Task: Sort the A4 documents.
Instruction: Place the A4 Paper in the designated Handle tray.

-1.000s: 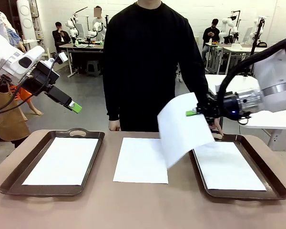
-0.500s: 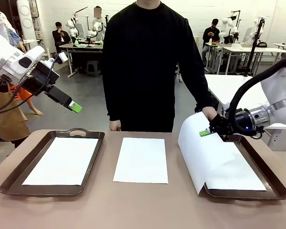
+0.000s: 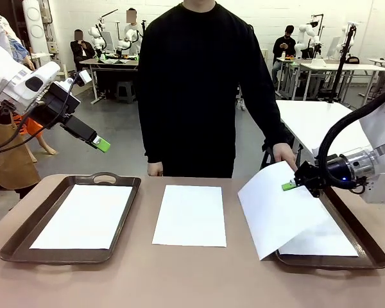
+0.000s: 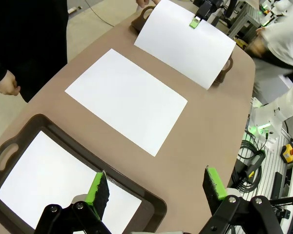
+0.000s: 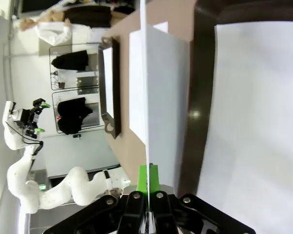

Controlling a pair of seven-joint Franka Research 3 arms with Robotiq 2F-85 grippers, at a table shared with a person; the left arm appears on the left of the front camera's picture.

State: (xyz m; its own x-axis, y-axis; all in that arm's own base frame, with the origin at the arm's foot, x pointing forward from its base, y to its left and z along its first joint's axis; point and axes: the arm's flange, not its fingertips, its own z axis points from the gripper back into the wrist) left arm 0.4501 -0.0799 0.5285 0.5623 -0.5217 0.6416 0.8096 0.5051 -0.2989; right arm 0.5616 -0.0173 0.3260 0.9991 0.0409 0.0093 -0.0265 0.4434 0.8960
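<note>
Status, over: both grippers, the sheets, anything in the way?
Right gripper: jaws shut on held sheet, tilted over right tray. Left gripper: jaws open, raised over left tray. Person's hand close behind held sheet.

Bright, even light from overhead fills the room. Shadows on the table [image 3: 192, 276] are faint and soft-edged. The paper sheets [image 3: 189, 215] look almost blown out, with little surface detail. The front view is sharp. The left wrist view bends the table's edges, and a white sleeve [image 4: 285, 36] is smeared. In the right wrist view the lifted sheet [image 5: 166, 97] blurs near the lens, and glare spots the dark tray [image 5: 195, 114].
</note>
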